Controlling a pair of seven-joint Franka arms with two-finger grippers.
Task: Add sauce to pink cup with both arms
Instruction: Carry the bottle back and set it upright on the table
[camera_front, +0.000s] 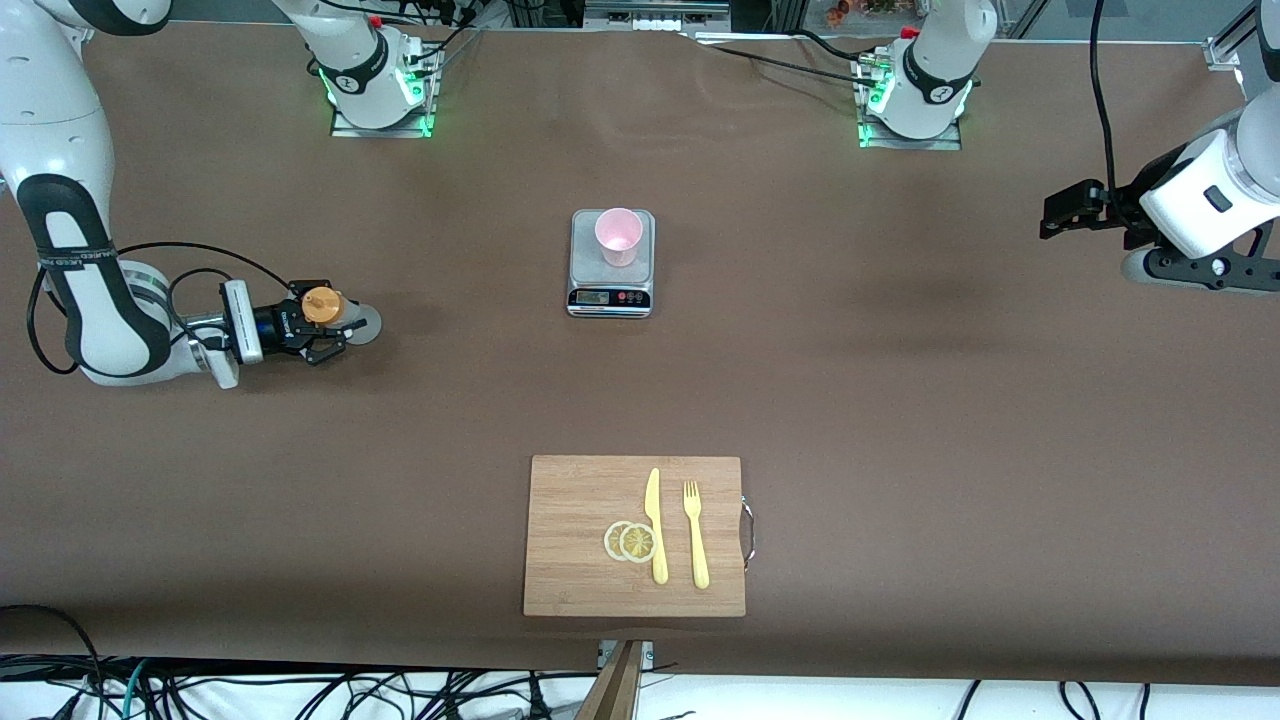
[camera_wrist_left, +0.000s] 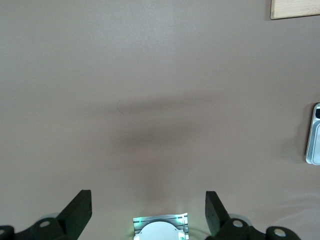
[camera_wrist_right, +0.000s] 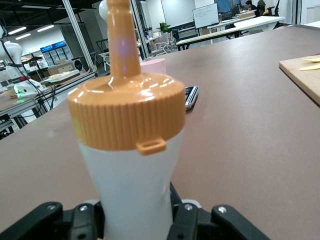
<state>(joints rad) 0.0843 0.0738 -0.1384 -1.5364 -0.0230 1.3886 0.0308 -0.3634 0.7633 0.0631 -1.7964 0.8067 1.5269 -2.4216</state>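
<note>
Brown paper covers the whole worktop (camera_front: 900, 400), and we read it from the front camera's edge toward the robots' bases. Nearest sits a wooden cutting board (camera_front: 580, 500) carrying two lemon slices (camera_front: 630, 541), a yellow knife (camera_front: 655, 525) and a yellow fork (camera_front: 695, 535), none of which the pouring seems to need. Farther on, toward the right arm's end, our right pincer (camera_front: 325, 325) is clamped on the sauce (camera_front: 322, 305), gripping the pale body low so that the orange cap and nozzle stay free; the bottle stands upright, which we judge keeps the sauce in until it reaches the cup. At the left arm's end our left pincer (camera_front: 1062, 212) waits with its fingers (camera_wrist_left: 77, 210) spread wide and empty above bare worktop, probably ready to help with the bottle. Farther still, mid-worktop, the pink cup (camera_front: 618, 236) stands upright on the grey scale (camera_front: 611, 290), presumably so the added sauce can be weighed.
</note>
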